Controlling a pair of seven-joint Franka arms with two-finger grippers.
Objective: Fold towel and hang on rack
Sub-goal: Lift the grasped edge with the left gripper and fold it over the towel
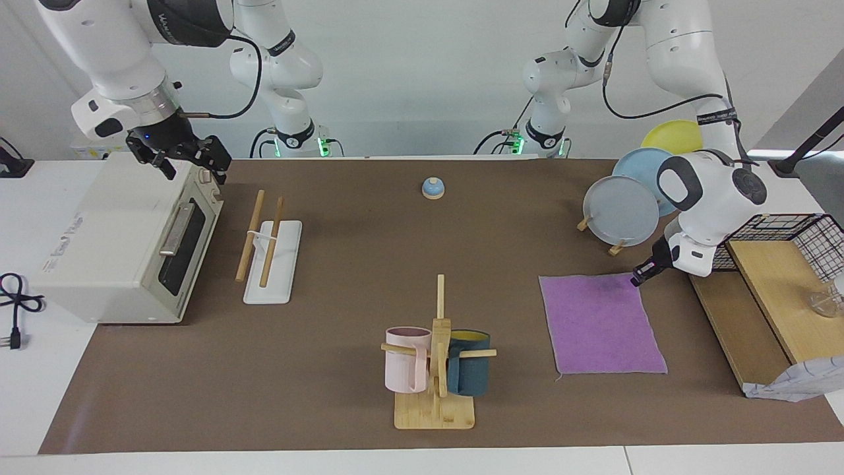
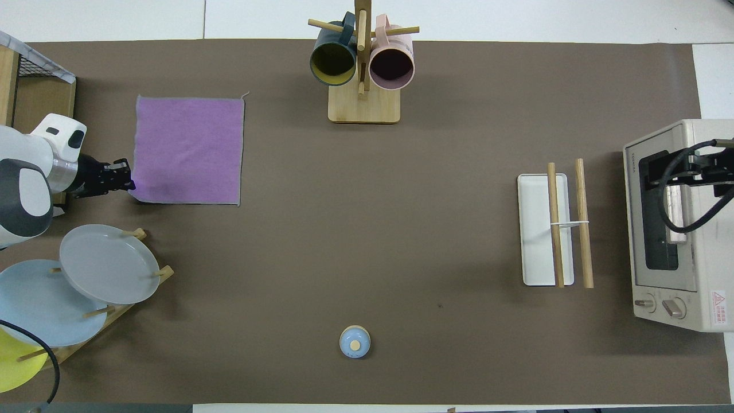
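The purple towel (image 1: 601, 324) (image 2: 188, 150) lies flat and unfolded on the brown mat, toward the left arm's end of the table. My left gripper (image 1: 638, 277) (image 2: 127, 179) is low at the towel's corner nearest the robots, on the side toward the left arm's end. The rack (image 1: 285, 267) (image 2: 534, 229), two light wooden rods on a flat white base, lies toward the right arm's end beside the toaster oven. My right gripper (image 1: 192, 165) (image 2: 708, 172) hangs open and empty over the toaster oven and waits.
A white toaster oven (image 1: 125, 241) (image 2: 668, 229) stands at the right arm's end. A bamboo mug tree (image 1: 436, 369) (image 2: 362, 69) with a pink and a teal mug stands farther out mid-table. A plate stand (image 1: 623, 211) (image 2: 109, 264), a wire basket (image 1: 788, 241) and a blue bell (image 1: 433, 189) (image 2: 355, 342) are also there.
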